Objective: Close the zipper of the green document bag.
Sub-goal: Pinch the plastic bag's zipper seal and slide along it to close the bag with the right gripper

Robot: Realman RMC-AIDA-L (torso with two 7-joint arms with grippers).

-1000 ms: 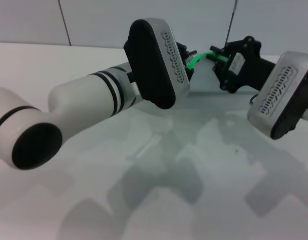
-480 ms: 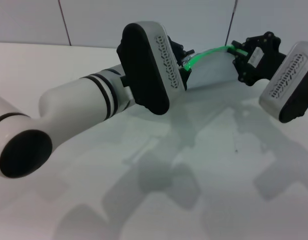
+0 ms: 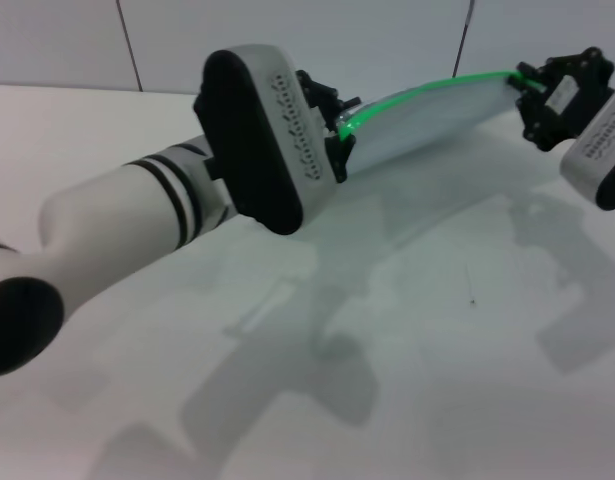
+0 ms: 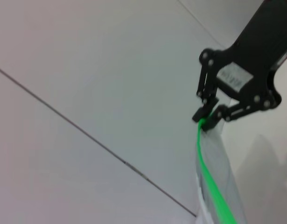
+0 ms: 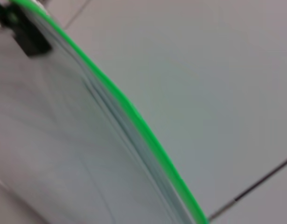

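Writing too small to read on the white sticker [image 4: 233, 78] of the right gripper [image 3: 535, 88], green document bag [image 3: 427, 125] held up sideways between both grippers, zipper [image 3: 427, 88] along its top edge, right jaws pinching the zipper's end, left gripper [image 3: 339, 135] at the other end, its jaws pinching it

The bag [image 3: 437, 125] is looking like thin translucent plastic, smooth and a bit shiny. Zipper [image 3: 427, 90] is showing glossy bright plastic, and the table [image 3: 387, 380] is coming off matt and smooth.
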